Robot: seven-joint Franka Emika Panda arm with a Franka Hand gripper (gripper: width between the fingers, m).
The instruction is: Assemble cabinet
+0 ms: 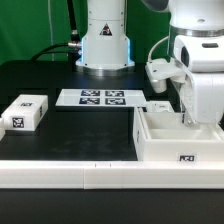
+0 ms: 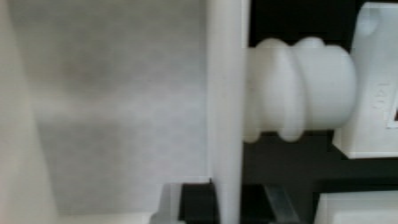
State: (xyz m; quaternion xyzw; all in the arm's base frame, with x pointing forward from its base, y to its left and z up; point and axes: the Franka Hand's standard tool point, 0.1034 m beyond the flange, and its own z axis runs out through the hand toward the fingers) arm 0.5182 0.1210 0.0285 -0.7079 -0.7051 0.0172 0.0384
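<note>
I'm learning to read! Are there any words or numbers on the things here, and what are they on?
No words can be read anywhere, only faint numbers.
On the cabinet: only a black-and-white square pattern, no letters.
On the small block: the same kind of pattern.
On the marker board: four such patterns.
Wrist view: blurred white parts, faint raised numbers on one.

It was a robotics lab: a robot arm's base stood on a black table behind the tag-covered marker board.
</note>
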